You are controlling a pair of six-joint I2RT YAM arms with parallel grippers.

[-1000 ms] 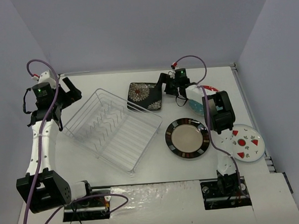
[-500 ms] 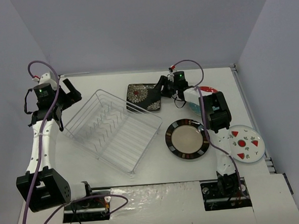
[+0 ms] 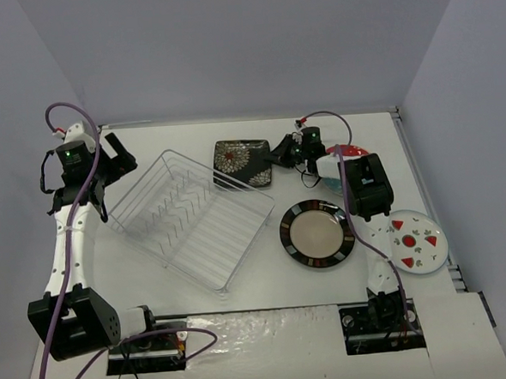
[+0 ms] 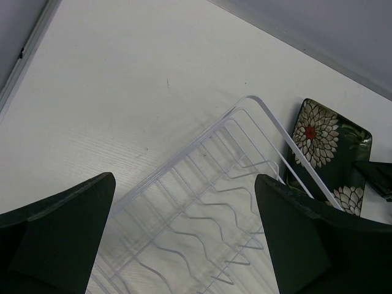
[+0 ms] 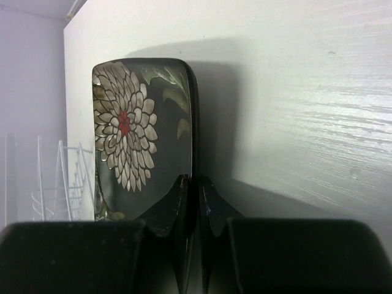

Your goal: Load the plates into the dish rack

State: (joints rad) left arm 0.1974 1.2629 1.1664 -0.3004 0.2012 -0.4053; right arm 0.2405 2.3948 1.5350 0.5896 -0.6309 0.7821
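Your right gripper is clamped on one edge of the square black floral plate — the plate sits just beside the dish rack. Your left gripper hangs over the rack's corner, jaws spread wide.

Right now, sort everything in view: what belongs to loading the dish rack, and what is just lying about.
Job: silver-white wire dish rack; square black floral plate; round beige plate with black striped rim; round red-and-teal plate, half hidden; small white plate with red triangles.
Just there: purple cables.
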